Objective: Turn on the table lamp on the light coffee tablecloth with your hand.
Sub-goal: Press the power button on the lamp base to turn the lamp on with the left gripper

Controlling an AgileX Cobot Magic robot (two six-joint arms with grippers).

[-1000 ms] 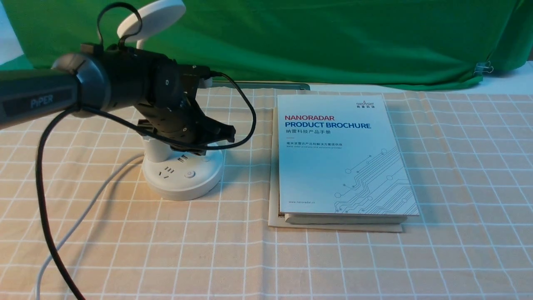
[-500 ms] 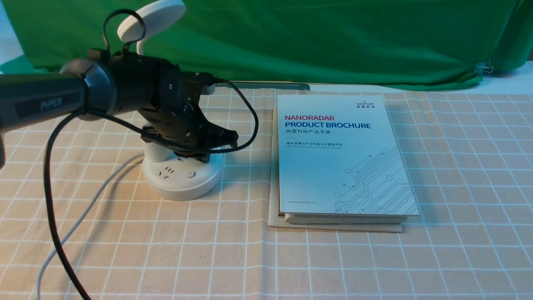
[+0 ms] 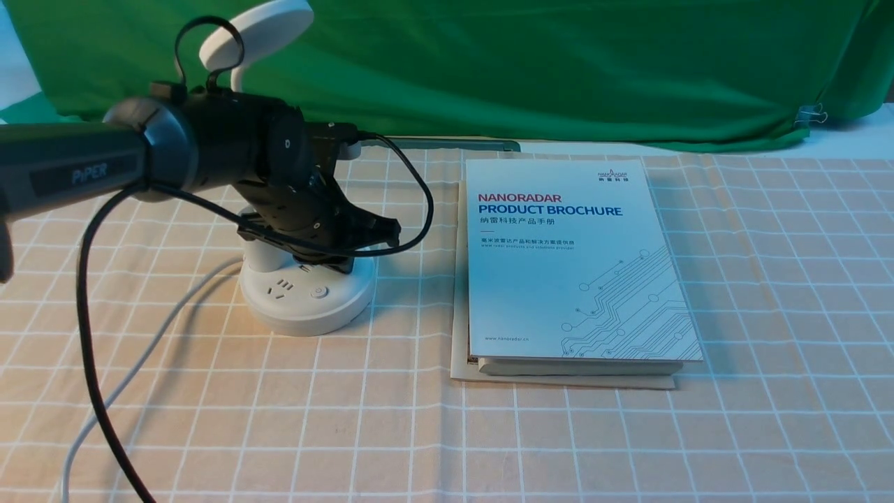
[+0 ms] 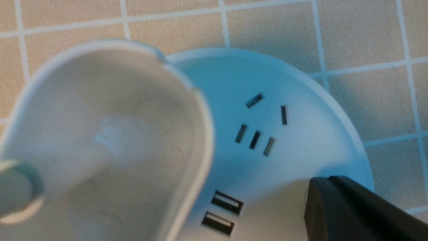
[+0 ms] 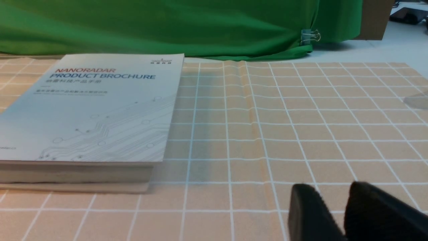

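Observation:
The white table lamp stands on the light coffee tablecloth (image 3: 628,433) at the left. Its round base (image 3: 293,311) shows sockets and a round button (image 3: 318,292); its disc head (image 3: 262,31) rises behind my left arm. My left gripper (image 3: 387,228) is shut and empty, low over the back right part of the base, behind the button. In the left wrist view its shut fingertips (image 4: 329,180) hover at the edge of the base (image 4: 301,144), beside the cup holder (image 4: 100,140) and USB ports (image 4: 222,207). My right gripper (image 5: 329,197) sits well above the cloth, slightly open and empty.
A white product brochure (image 3: 573,258) lies on a thicker stack right of the lamp, also in the right wrist view (image 5: 93,110). The lamp's white cord (image 3: 140,349) and my arm's black cable (image 3: 84,335) trail to the front left. A green backdrop (image 3: 559,63) hangs behind.
My left arm and gripper have moved slightly down over the lamp base, and have been almost still for the last half second. Nothing else moved.

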